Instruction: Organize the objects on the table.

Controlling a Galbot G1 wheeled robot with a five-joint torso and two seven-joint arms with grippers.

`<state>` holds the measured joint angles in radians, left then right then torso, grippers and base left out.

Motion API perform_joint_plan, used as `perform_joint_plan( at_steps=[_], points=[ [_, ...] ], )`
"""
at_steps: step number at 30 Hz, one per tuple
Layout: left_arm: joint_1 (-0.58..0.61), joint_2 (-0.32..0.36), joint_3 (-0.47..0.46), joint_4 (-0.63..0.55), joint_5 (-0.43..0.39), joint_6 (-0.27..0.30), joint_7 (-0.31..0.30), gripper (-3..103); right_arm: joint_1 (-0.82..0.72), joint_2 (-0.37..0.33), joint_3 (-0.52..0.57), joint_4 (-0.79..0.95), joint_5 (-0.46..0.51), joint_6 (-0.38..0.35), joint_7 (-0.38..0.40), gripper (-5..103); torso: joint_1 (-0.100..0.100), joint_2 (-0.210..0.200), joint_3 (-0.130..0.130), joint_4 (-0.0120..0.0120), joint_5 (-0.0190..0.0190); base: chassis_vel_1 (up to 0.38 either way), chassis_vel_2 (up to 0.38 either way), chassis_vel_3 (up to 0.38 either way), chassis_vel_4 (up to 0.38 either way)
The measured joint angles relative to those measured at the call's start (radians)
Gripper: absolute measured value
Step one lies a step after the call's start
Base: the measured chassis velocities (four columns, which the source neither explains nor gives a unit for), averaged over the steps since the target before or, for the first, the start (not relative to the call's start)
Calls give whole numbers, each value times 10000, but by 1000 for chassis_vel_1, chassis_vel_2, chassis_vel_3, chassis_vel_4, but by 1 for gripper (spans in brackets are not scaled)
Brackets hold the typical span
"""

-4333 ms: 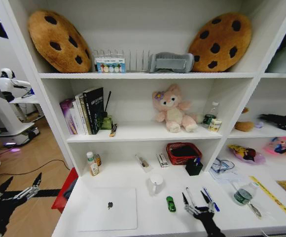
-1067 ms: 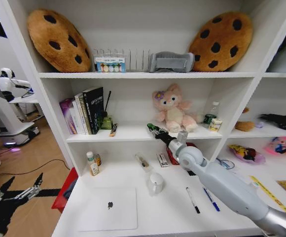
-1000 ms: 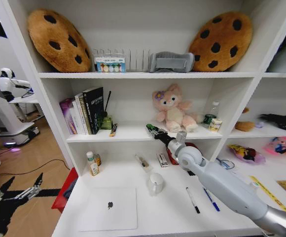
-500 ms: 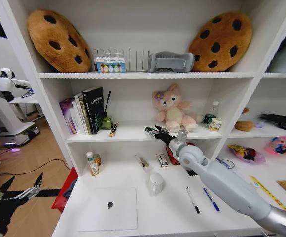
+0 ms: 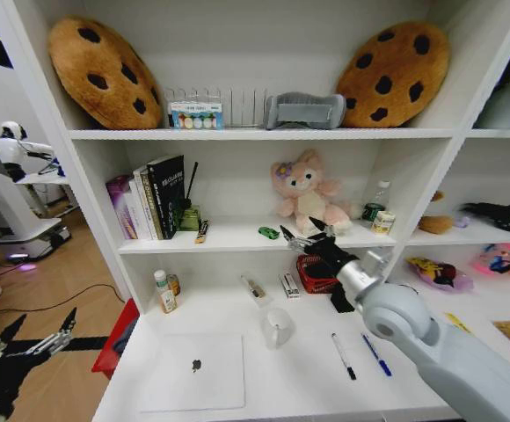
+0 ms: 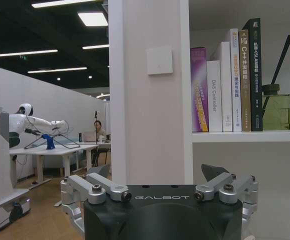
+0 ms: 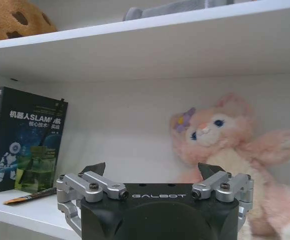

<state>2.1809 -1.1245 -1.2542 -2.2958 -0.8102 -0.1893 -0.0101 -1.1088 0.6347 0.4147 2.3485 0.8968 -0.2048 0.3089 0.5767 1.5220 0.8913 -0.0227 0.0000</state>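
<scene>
1. The right gripper (image 5: pixel 306 236) hangs just off the front edge of the middle shelf (image 5: pixel 237 239), its black fingers spread apart and holding nothing; from its wrist, the two fingertips (image 7: pixel 94 169) stand wide, with the pink plush toy (image 7: pixel 237 150) beyond them.
2. The tiny green toy car (image 5: pixel 268 233) sits on that shelf near its front edge, just beside the gripper and apart from it, between the plush toy (image 5: pixel 306 195) and a small dark marker (image 5: pixel 201 231) lying by the upright row of books (image 5: pixel 149 197).
3. Below, on the long white desk (image 5: pixel 273 378), a white mug (image 5: pixel 278 325) stands about mid-surface, and the flat silver laptop (image 5: pixel 193 371) lies closed near the front left corner.
4. A black pen (image 5: pixel 343 356) and a blue pen (image 5: pixel 375 354) lie side by side toward the front edge, right of the mug.
5. The left gripper (image 5: pixel 35 341) hangs low beyond the desk's left end, fingers spread and empty.
</scene>
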Motion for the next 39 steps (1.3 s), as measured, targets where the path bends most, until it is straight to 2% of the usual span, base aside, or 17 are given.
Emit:
perform_joint_plan(
  at_steps=[1, 2, 5, 6, 9, 14, 18, 19, 20, 21, 24, 25, 28, 30, 32, 37, 39],
  points=[
    [0, 0, 0, 0, 0, 0, 0, 100, -992, 186, 690, 267, -314, 41, -8, 100, 0, 0, 0, 0, 0, 0, 0, 0, 0],
    [0, 0, 0, 0, 0, 0, 0, 100, -992, 186, 690, 267, -314, 41, -8, 100, 0, 0, 0, 0, 0, 0, 0, 0, 0],
    [0, 0, 0, 0, 0, 0, 0, 100, -3564, 1077, 2104, 889, -1341, 270, -227, 100, 0, 0, 0, -4, 3, 0, 0, 0, 0],
    [0, 0, 0, 0, 0, 0, 0, 100, -3564, 1077, 2104, 889, -1341, 270, -227, 100, 0, 0, 0, -4, 3, 0, 0, 0, 0],
    [0, 0, 0, 0, 0, 0, 0, 100, -5813, 2074, 2720, 1001, -2714, 504, -411, 100, -2, 2, -1, -7, 0, 0, 0, 0, 0],
    [0, 0, 0, 0, 0, 0, 0, 100, -6586, 2657, 2769, 456, -3021, 203, -190, 100, -1, 1, -1, -4, 0, 0, 0, 0, 0],
    [0, 0, 0, 1, 0, 0, 0, 100, -6403, 2734, 2754, -267, -1623, -1334, 834, 100, 0, 1, 1, -2, 0, 0, 0, 0, 0],
    [0, 0, 0, 1, 0, 0, 0, 100, -6403, 2734, 2754, -267, -1623, -1334, 834, 100, 0, 1, 1, -2, 0, 0, 0, 0, 0],
    [0, 0, 0, 0, 0, 0, 1, 100, -6221, 2664, 2751, -433, -1064, -1842, 1084, 100, 0, 0, 1, -3, 2, 0, 0, 0, 0],
    [0, 0, 0, 0, 0, 0, 1, 100, -6221, 2664, 2751, -433, -1064, -1842, 1084, 100, 0, 0, 1, -3, 2, 0, 0, 0, 0],
    [0, 0, 0, 0, 0, 0, 0, 100, -5569, 2453, 2602, -729, 388, -3295, 1945, 100, 1, 0, 1, -2, 0, 0, 0, 0, 0],
    [0, 0, 0, 0, 0, 0, 0, 100, -5569, 2453, 2602, -729, 388, -3295, 1945, 100, 1, 0, 1, -2, 0, 0, 0, 0, 0],
    [0, 0, 0, 0, 0, 0, 0, 100, -4984, 2337, 2169, -990, 1424, -4291, 2721, 99, 2, 0, 1, -1, 1, 0, 0, 0, 0],
    [0, 0, 0, 0, 0, 0, 0, 100, -4877, 2311, 2082, -1070, 1519, -4422, 2793, 95, 1, -1, 1, -1, 1, 0, 0, 0, 0],
    [0, -1, 0, 0, 0, 0, 0, 100, -4503, 2223, 1770, -1304, 2014, -4863, 3118, 97, 2, -1, 1, -3, 0, 0, 0, 0, 0],
    [0, 0, 0, 0, 0, 0, 0, 100, -3891, 2148, 1295, -1744, 2917, -5192, 3776, 99, 1, -1, 1, -3, 0, 0, 0, 0, 0],
    [0, 0, 0, 0, 0, 0, 0, 100, -3538, 2108, 1007, -2027, 3532, -5303, 4181, 95, 2, -1, 2, -2, 1, 0, 0, 0, 0]
  ],
)
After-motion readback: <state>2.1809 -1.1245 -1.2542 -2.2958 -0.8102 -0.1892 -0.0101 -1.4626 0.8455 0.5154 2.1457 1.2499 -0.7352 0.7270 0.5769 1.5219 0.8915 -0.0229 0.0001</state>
